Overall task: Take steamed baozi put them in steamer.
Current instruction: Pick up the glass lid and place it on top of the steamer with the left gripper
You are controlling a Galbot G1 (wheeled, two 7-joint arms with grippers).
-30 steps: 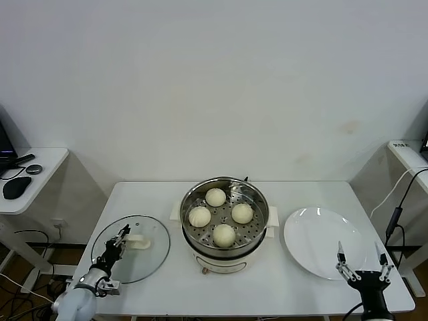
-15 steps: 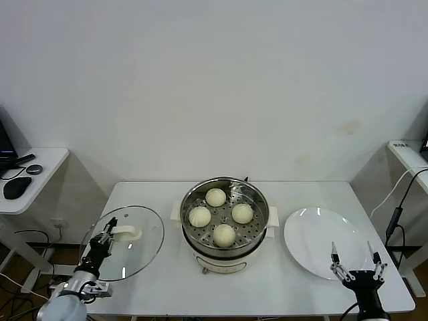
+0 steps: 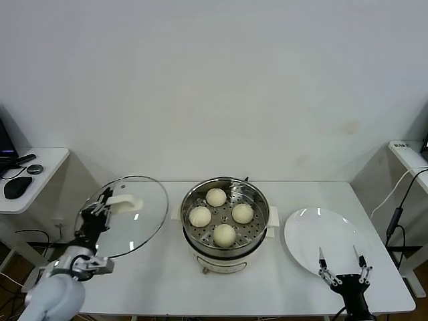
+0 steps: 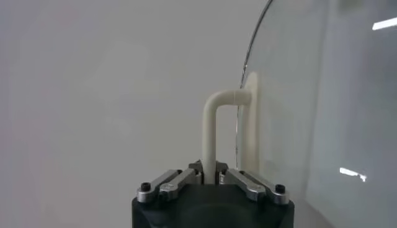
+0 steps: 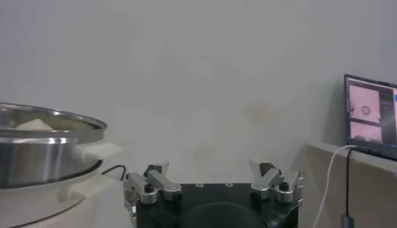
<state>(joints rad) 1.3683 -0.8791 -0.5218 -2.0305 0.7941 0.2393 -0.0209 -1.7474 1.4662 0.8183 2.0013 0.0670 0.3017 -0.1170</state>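
Four steamed baozi [image 3: 221, 215] sit on the perforated tray of the steamer [image 3: 225, 226] at table centre. The left gripper [image 3: 98, 208], at the steamer's 9 o'clock, clamps the white handle of the glass lid [image 3: 127, 217], tilted above the table. The right gripper [image 3: 341, 267], jaws spread and empty, hovers at 4 o'clock by the white plate [image 3: 325, 241].

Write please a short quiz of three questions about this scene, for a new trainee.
1. How many steamed baozi lie in the steamer?
2. True or false: the white plate holds one bun.
3. What does the left gripper hold: A) a bun, B) the handle of the glass lid, C) the plate?

Key
1. Four.
2. False; it is bare.
3. B. The right gripper is open, near the plate.
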